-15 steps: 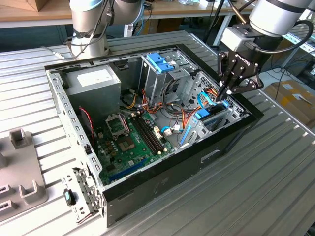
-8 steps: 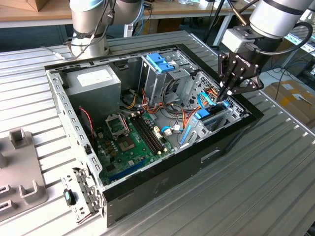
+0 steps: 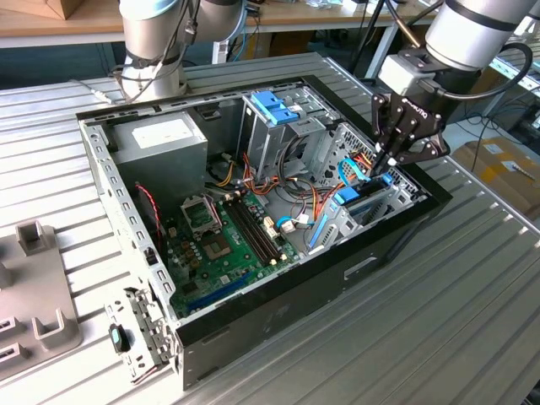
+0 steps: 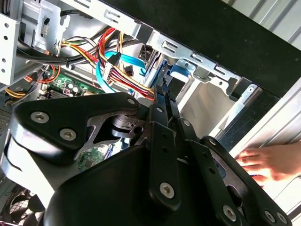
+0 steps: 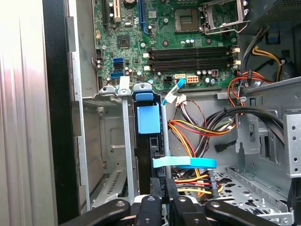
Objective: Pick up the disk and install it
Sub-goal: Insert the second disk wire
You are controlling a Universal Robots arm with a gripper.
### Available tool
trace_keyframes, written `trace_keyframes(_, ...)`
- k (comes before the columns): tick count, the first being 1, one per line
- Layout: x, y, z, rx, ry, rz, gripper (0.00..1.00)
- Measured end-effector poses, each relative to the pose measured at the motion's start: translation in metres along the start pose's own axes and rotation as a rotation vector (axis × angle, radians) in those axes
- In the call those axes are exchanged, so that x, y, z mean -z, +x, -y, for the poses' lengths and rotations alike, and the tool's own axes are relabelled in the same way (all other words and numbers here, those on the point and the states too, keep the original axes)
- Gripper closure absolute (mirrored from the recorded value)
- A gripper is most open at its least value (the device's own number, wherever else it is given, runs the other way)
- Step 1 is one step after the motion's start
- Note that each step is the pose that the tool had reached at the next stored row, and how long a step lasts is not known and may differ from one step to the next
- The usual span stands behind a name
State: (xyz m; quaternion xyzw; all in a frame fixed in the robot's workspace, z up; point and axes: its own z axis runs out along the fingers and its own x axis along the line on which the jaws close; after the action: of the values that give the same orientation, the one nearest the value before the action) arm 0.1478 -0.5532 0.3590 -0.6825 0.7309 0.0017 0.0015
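Note:
The disk point(image 5: 149, 141) stands on edge in the metal drive bay at the case corner, its light-blue carrier tab point(image 5: 149, 117) facing me. In the exterior view the disk point(image 3: 364, 201) sits at the front right of the open computer case point(image 3: 253, 325). My gripper point(image 3: 386, 165) hangs just above it, and its black fingers point(image 5: 158, 187) are pressed close together at the disk's near end. In the second wrist view the gripper point(image 4: 162, 92) points at the blue rail point(image 4: 162, 70). I cannot tell whether the tips pinch part of the carrier.
A light-blue flat cable point(image 5: 184, 163) and coloured power wires point(image 5: 197, 129) run beside the bay. A metal cage with a blue latch point(image 3: 275, 106), the motherboard point(image 3: 221, 245) and a power supply point(image 3: 160, 139) fill the case. A person's hand point(image 4: 268, 161) rests on the table outside.

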Motion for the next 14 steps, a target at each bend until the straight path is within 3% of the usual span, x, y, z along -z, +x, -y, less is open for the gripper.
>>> trace_keyframes(14, -0.0027, 0.0, 0.0, 0.0, 0.0, 0.0, 0.84)
